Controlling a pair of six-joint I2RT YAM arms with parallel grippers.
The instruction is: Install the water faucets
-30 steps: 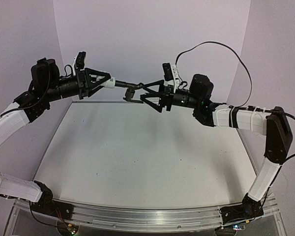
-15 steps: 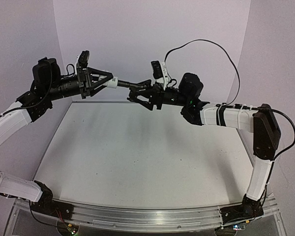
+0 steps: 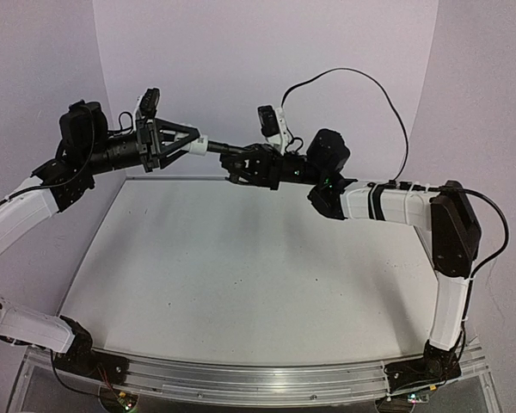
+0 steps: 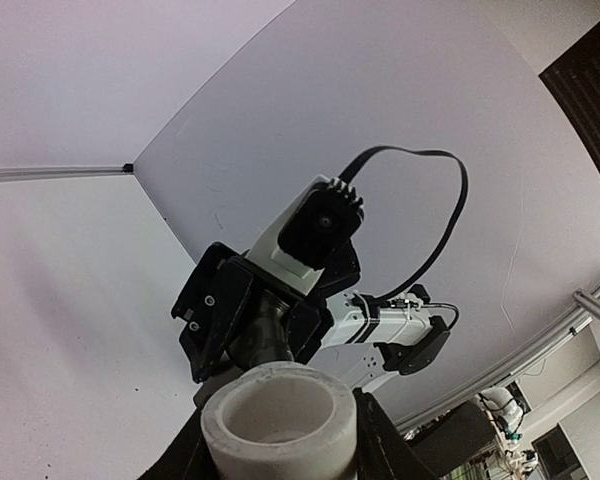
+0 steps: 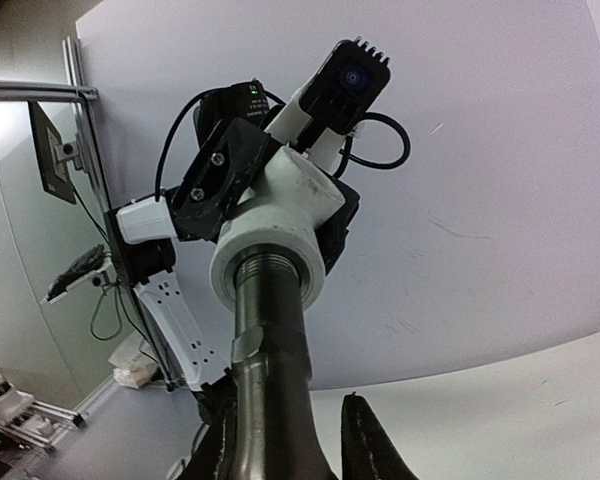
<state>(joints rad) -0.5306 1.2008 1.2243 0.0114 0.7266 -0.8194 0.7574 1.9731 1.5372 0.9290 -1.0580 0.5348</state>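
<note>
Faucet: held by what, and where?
Left pincer clamps the white fitting by its sides. Right pincer brackets the black stem; whether it grips cannot be told.

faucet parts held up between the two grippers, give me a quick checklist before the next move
1. Left gripper shut on the white fitting: ok.
2. Black piece, threaded end at the fitting's mouth: ok.
3. Both parts in line, top view: ok.
4. Right gripper clamped on the black piece: cannot tell, since the wrist view shows a gap beside one finger.
5. Thread fully seated: cannot tell.
</note>
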